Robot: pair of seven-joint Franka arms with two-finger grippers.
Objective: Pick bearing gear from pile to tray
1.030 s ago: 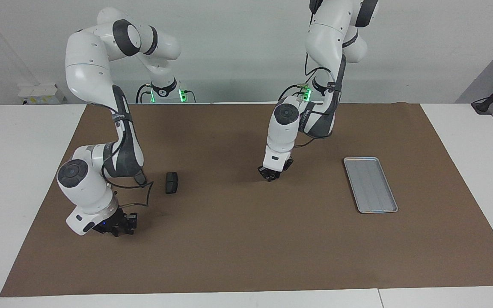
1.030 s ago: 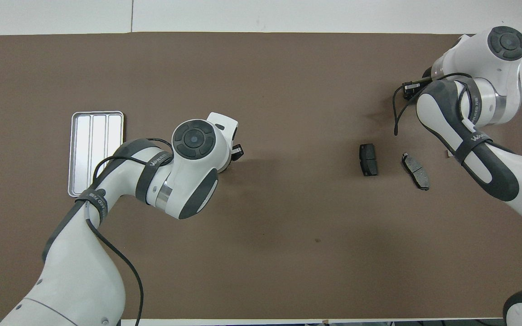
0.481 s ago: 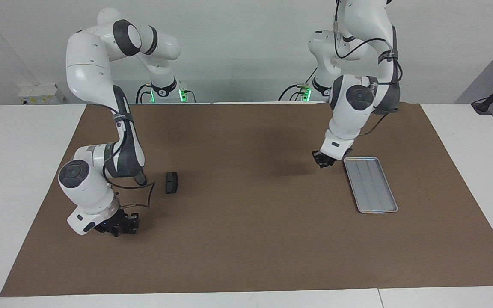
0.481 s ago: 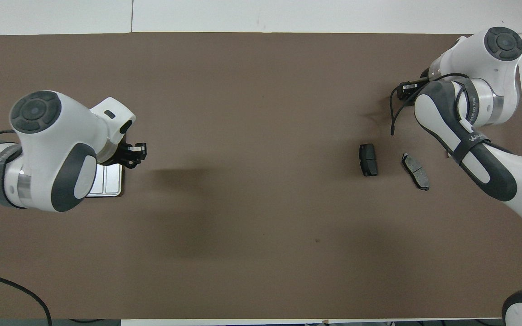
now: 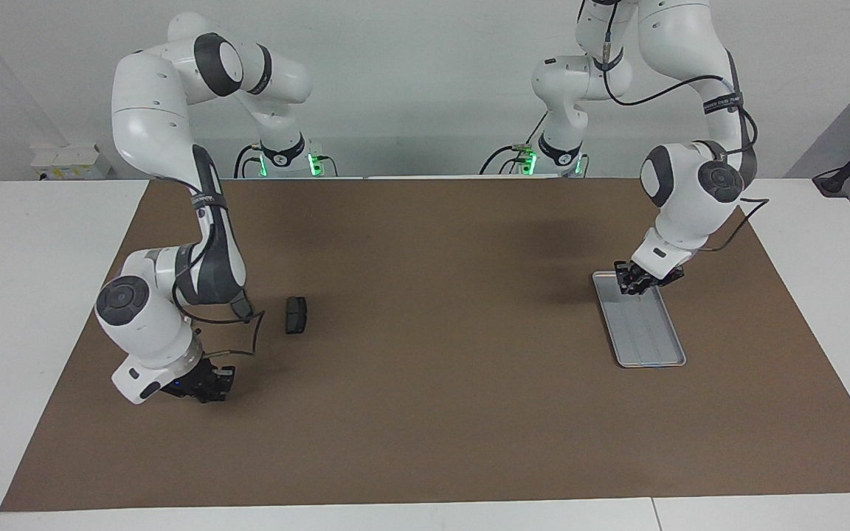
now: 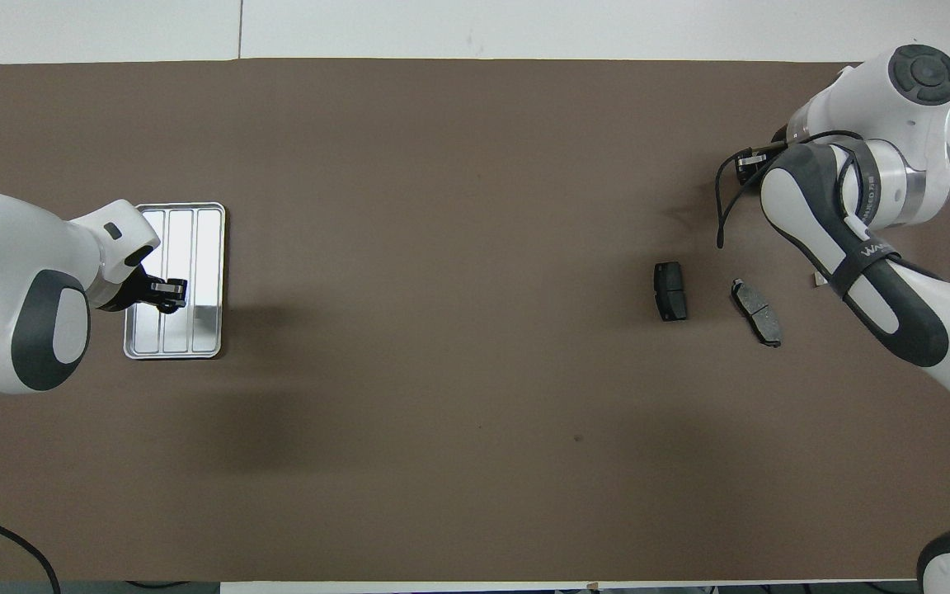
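The silver-grey tray [image 5: 650, 339] [image 6: 203, 247] lies toward the left arm's end of the brown mat. My left gripper [image 5: 631, 284] [image 6: 168, 293] hangs just over the middle of the tray. What it holds cannot be made out. Of the pile, two dark grey plates [image 6: 670, 290] [image 6: 756, 299] lie toward the right arm's end; one [image 5: 296, 315] shows in the facing view. My right gripper [image 5: 207, 387] [image 6: 749, 158] is partly open, down at the mat, apart from the plates. No bearing gear can be made out.
The brown mat [image 5: 425, 413] covers most of the white table [image 5: 34, 295]. A tiny pale bit [image 6: 815, 281] lies beside the right arm's forearm. The tray holds nothing that I can see.
The left arm has swung from the middle of the mat to over the tray. The right arm has stayed low at its spot, shifting only slightly.
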